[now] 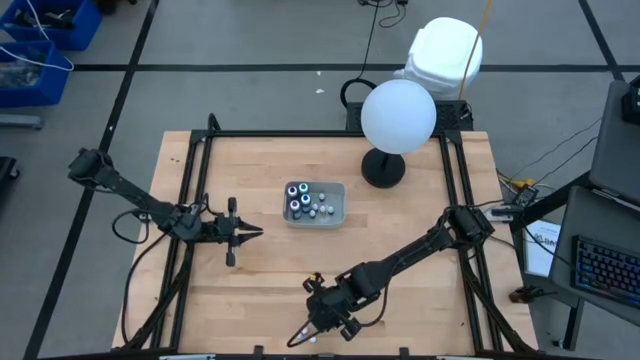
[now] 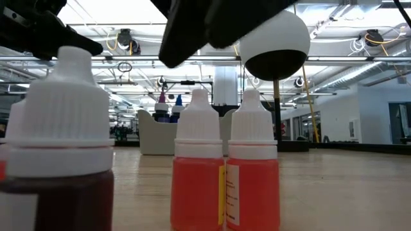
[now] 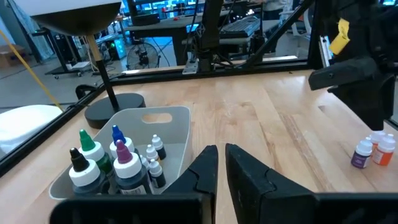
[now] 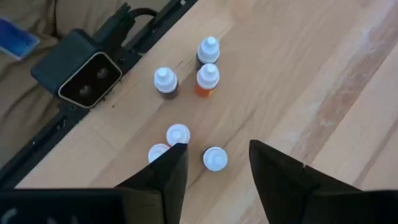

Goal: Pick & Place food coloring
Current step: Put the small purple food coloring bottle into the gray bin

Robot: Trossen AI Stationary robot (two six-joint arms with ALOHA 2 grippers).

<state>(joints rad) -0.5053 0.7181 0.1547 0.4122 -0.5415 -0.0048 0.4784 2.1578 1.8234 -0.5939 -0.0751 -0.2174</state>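
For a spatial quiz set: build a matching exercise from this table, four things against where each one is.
Things:
1. grey tray
2. white globe lamp
3. left gripper
4. right gripper

Places:
A. at the table's near edge, over a cluster of small white-capped bottles
B. middle of the table, holding little bottles
C. far side of the table, on a black base
D. left of the tray, over bare wood

Pairs: 1-B, 2-C, 3-D, 4-A

Grey floor with dark lines point(image 1: 250, 60), blue bins point(image 1: 40, 40), bright ceiling lights point(image 2: 359, 16), distant workbenches point(image 3: 236, 25)
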